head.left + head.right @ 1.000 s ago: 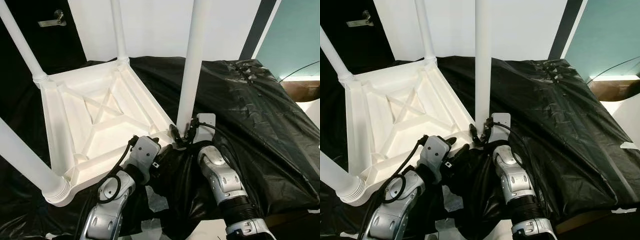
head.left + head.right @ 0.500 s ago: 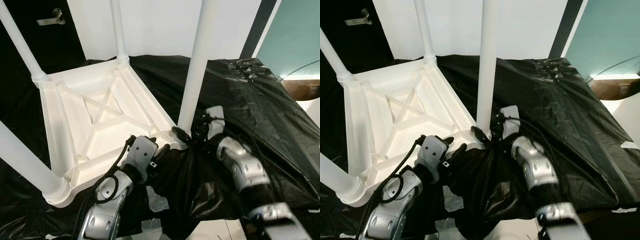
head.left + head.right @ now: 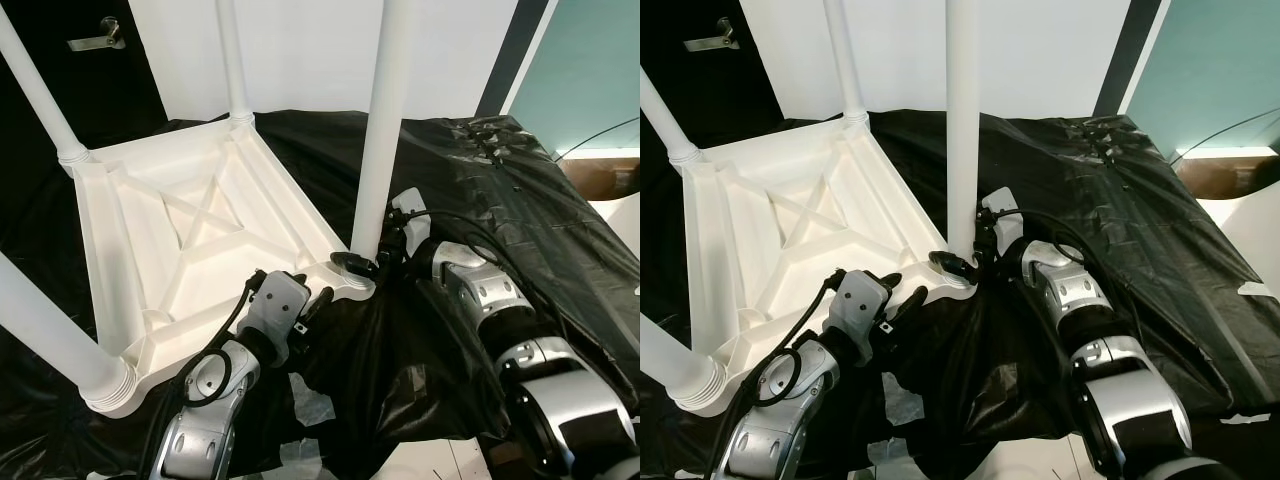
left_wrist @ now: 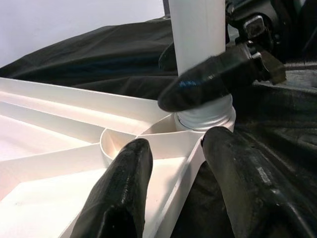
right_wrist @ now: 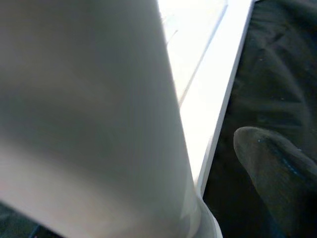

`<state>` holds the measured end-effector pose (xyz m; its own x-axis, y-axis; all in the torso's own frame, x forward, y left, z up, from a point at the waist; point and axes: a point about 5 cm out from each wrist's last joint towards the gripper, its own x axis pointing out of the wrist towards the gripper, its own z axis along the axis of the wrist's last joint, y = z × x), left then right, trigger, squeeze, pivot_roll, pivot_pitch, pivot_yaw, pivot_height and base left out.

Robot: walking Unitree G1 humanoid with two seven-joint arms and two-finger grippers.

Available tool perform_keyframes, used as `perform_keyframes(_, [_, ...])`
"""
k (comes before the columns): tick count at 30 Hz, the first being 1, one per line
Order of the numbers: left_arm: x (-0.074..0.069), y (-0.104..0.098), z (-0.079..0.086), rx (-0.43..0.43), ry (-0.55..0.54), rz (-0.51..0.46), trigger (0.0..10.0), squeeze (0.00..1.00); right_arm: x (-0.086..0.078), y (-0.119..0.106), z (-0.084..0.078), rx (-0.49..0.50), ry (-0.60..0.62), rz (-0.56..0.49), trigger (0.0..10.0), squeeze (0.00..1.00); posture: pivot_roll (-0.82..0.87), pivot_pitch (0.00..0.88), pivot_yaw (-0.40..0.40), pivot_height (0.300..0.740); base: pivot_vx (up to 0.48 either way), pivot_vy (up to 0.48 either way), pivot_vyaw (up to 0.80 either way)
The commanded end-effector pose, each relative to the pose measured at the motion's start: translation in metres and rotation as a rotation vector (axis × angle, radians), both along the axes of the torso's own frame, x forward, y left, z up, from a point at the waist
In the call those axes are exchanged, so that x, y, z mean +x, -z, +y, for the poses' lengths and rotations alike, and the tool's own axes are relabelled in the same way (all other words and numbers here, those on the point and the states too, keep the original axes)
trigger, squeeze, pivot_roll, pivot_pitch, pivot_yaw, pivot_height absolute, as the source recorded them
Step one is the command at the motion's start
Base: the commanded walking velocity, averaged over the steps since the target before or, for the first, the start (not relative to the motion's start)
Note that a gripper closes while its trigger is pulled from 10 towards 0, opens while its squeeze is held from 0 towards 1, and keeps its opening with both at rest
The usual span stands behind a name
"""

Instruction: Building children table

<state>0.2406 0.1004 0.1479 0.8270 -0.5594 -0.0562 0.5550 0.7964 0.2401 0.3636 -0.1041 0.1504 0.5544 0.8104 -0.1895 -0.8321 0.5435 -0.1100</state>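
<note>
A white children's table (image 3: pixel 190 235) lies upside down on a surface draped in black plastic sheeting (image 3: pixel 520 210), its ribbed underside facing up and a white leg rising from each of its four corners. At the corner nearest the robot, the right pincer (image 3: pixel 368 262) reaches in from the sheeting side, its black fingers open around the base of the near leg (image 3: pixel 380 130) where that leg meets its ringed socket. The left wrist view shows this most plainly: one right fingertip (image 4: pixel 198 84) lies across the front of the leg just above the ring, while the left pincer (image 4: pixel 190 186) stands open, one finger over the white underside and the other outside the rim over the black sheeting. The right wrist view gives a blurred close-up of the leg (image 5: pixel 94 114) with a single dark finger (image 5: pixel 277 173) beside it. From the head camera, the left arm comes up below that same corner. Behind the table stand a white wall (image 3: pixel 1040 50) and a dark door with a metal handle (image 3: pixel 95 38).
</note>
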Motion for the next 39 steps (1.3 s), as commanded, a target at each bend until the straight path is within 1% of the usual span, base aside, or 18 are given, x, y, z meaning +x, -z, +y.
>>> perform_keyframes(1, [0.0,-0.001,0.003,-0.004,-0.067,-0.015,10.0,0.0,-0.001,0.003,0.006,-0.039,-0.057,0.003,7.8,0.0,0.17,0.005,-0.068,0.74,0.0,0.0,0.0])
perform_keyframes(2, [0.0,-0.002,0.003,-0.005,-0.068,-0.015,10.0,0.0,0.0,0.005,0.005,-0.044,-0.073,0.004,0.0,0.0,0.17,0.004,-0.067,0.74,0.0,0.0,0.0])
perform_keyframes(9, [0.0,-0.002,0.001,-0.005,-0.06,-0.015,10.0,0.0,0.0,0.008,0.0,-0.045,-0.09,0.007,0.0,0.0,0.16,0.003,-0.059,0.74,0.0,0.0,0.0])
perform_keyframes(11, [0.0,-0.002,0.0,-0.005,-0.052,-0.014,10.0,0.0,0.0,0.009,-0.003,-0.041,-0.08,0.012,0.0,0.0,0.16,0.004,-0.055,0.74,0.0,0.0,0.0])
perform_keyframes(18, [-0.001,-0.002,0.0,-0.004,-0.046,-0.012,10.0,0.0,0.0,0.012,-0.007,-0.046,-0.045,0.004,0.0,0.0,0.15,0.013,-0.053,0.74,0.0,0.0,0.0])
perform_keyframes(21, [-0.002,-0.001,0.0,-0.004,-0.044,-0.005,10.0,0.0,-0.003,0.02,-0.008,-0.021,0.039,0.012,0.0,0.0,0.15,0.02,-0.053,0.74,0.0,0.0,0.0])
perform_keyframes(24, [-0.003,0.0,-0.001,-0.006,-0.044,-0.002,10.0,0.0,-0.007,0.026,-0.003,0.008,0.091,0.016,0.0,0.0,0.15,0.026,-0.055,0.74,0.0,0.0,0.0])
perform_keyframes(28, [-0.004,0.001,-0.001,-0.01,-0.046,0.004,10.0,0.0,-0.009,0.03,0.001,0.037,0.164,0.033,0.0,0.0,0.15,0.029,-0.058,0.74,0.0,0.0,0.0])
perform_keyframes(29, [-0.004,0.001,-0.001,-0.01,-0.046,0.004,10.0,0.0,-0.009,0.03,0.001,0.037,0.164,0.033,0.0,0.0,0.15,0.029,-0.058,0.74,0.0,0.0,0.0])
perform_keyframes(30, [-0.004,0.001,-0.001,-0.011,-0.047,0.005,10.0,0.0,-0.009,0.033,0.001,0.051,0.218,0.047,0.0,0.0,0.14,0.029,-0.059,0.74,0.0,0.0,0.0])
perform_keyframes(31, [-0.004,0.001,-0.001,-0.011,-0.047,0.005,10.0,0.0,-0.009,0.033,0.001,0.051,0.218,0.047,0.0,0.0,0.14,0.029,-0.059,0.74,0.0,0.0,0.0])
perform_keyframes(33, [-0.004,0.001,-0.001,-0.013,-0.048,0.006,10.0,0.0,-0.012,0.036,0.005,0.059,0.298,0.04,0.0,0.0,0.14,0.037,-0.062,0.74,0.0,0.0,0.0])
perform_keyframes(34, [-0.004,0.001,-0.001,-0.013,-0.048,0.006,10.0,0.0,-0.012,0.036,0.005,0.059,0.298,0.04,0.0,0.0,0.14,0.037,-0.062,0.74,0.0,0.0,0.0])
perform_keyframes(35, [-0.005,0.002,-0.002,-0.015,-0.047,0.008,10.0,0.0,-0.016,0.039,0.009,0.045,0.374,0.015,0.0,0.0,0.14,0.04,-0.066,0.74,0.0,0.0,0.0])
perform_keyframes(36, [-0.005,0.002,-0.002,-0.015,-0.047,0.008,10.0,0.0,-0.016,0.039,0.009,0.045,0.374,0.015,0.0,0.0,0.14,0.04,-0.066,0.74,0.0,0.0,0.0])
perform_keyframes(37, [-0.005,0.002,-0.003,-0.016,-0.046,0.009,10.0,0.0,-0.017,0.04,0.01,0.043,0.4,0.01,0.0,0.0,0.14,0.04,-0.066,0.74,0.0,0.0,0.0])
perform_keyframes(38, [-0.004,0.002,-0.003,-0.017,-0.048,0.01,10.0,0.0,-0.023,0.044,0.015,0.055,0.495,0.028,0.0,0.0,0.14,0.044,-0.069,0.74,0.0,0.0,0.0])
perform_keyframes(39, [-0.004,0.002,-0.003,-0.017,-0.049,0.011,10.0,0.0,-0.025,0.046,0.018,0.055,0.528,0.03,0.0,0.0,0.14,0.045,-0.069,0.74,0.0,0.0,0.0])
